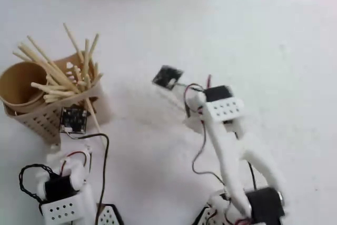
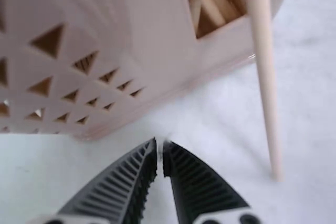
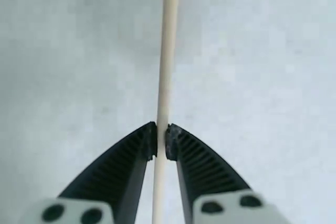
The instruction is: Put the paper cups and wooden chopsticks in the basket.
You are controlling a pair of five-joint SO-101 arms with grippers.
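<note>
1. The basket (image 1: pixel 39 122), pale with triangular cut-outs in its wall, stands on the white table (image 1: pixel 253 35) at the left of the high view.
2. A brown paper cup (image 1: pixel 18 85) sits inside the basket at its far-left end, tilted with its mouth facing upward and outward.
3. A loose bundle of wooden chopsticks (image 1: pixel 55 75) fills the basket beside the cup, their ends fanning out above the rim.
4. One leaning chopstick (image 2: pixel 265 77) stands outside the basket, its upper part against the basket's corner and its tip on the table just beside the wall.
5. The left gripper (image 2: pixel 160 156) hangs low over the table just in front of the basket's perforated wall; its ridged jaws are pressed together with nothing between them.
6. The right gripper (image 3: pixel 161 142) is over the table well to the right of the basket, its jaws clamped on a held chopstick (image 3: pixel 168 51) that runs straight out past the fingertips.
</note>
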